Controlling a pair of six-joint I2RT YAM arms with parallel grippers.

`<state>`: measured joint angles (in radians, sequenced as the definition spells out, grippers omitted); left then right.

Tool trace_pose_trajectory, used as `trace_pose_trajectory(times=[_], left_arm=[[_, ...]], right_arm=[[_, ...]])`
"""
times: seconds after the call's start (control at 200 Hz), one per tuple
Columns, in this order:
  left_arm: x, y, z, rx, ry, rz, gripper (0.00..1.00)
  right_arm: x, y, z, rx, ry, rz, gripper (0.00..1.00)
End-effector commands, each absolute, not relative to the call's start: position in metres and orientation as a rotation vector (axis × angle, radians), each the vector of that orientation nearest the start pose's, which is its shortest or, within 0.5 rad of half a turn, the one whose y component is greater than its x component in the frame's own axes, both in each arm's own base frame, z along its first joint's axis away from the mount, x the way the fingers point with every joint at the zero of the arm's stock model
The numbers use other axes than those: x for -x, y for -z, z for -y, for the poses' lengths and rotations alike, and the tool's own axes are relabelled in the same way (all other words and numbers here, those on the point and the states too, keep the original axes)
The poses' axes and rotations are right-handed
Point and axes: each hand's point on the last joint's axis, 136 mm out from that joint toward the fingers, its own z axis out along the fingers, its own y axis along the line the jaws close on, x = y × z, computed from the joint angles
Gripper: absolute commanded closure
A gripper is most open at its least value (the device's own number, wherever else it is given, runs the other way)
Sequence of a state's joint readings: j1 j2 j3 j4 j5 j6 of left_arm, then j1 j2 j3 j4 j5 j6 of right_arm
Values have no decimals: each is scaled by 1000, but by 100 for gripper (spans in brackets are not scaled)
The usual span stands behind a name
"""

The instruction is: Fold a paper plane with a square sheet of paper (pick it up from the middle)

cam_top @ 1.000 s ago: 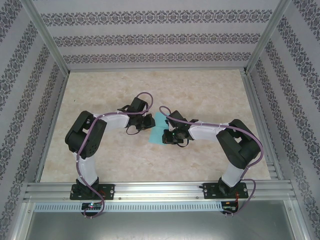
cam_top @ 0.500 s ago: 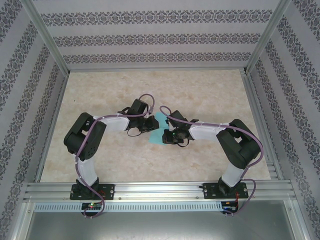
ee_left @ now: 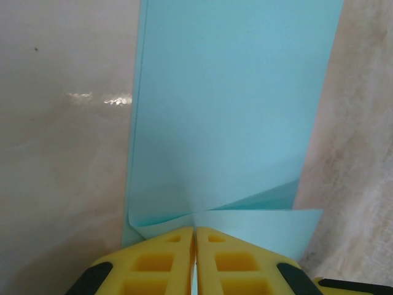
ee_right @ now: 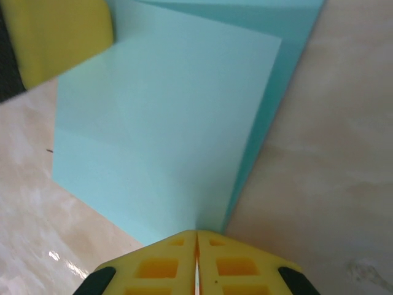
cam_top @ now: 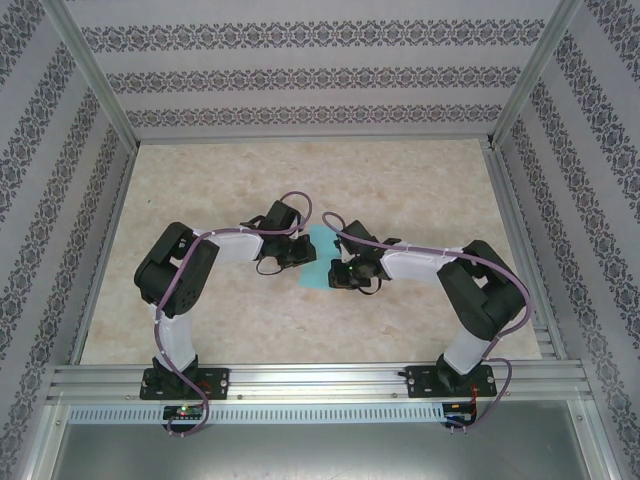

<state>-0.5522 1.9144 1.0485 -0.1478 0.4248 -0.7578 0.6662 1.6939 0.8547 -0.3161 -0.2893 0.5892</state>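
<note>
The turquoise sheet of paper point(cam_top: 318, 262) lies between my two grippers on the middle of the table, folded over on itself in layers rather than shaped as a pointed paper plane. My left gripper point(cam_top: 301, 251) is shut on its left edge. In the left wrist view the yellow fingertips point(ee_left: 184, 236) pinch the paper point(ee_left: 233, 110) where a flap creases. My right gripper point(cam_top: 339, 272) is shut on the opposite edge. Its closed gripper tip point(ee_right: 196, 233) clamps the fold of the paper point(ee_right: 166, 123), with the left gripper's yellow finger point(ee_right: 61, 37) beyond.
The beige marbled table point(cam_top: 400, 190) lies under both arms. Patterned walls and an aluminium frame point(cam_top: 100, 90) enclose it on three sides. A metal rail point(cam_top: 320, 378) carries the arm bases at the near edge.
The left and right grippers have hardly moved, so the two grippers stand about as far apart as before. About as much of the paper shows between them.
</note>
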Motion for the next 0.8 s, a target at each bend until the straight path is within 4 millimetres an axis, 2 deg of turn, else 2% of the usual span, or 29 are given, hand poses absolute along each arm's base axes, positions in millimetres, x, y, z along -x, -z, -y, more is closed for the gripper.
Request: trace_pose_trajectory(times=[0.0,0.11,0.23,0.52,0.799], left_arm=[[-327,3,276,116,839,-2860,88],[-321,7,277,110,844,-2876,89],[-319,10,278,117,853,-2885,88],[-316,17,274,186,822,-2907,90],[-312,23,269,232,798,-2923,92]], right_arm=[[-251,-31,-261,210,-731,-2866,90],[-263,-50,-275,215,-790,-2788,90],[-274,-57,-285,199,-809,-2756,89],[-287,-45,-314,217,-854,-2762,90],[-299,-33,-309,130,-807,-2748,96]])
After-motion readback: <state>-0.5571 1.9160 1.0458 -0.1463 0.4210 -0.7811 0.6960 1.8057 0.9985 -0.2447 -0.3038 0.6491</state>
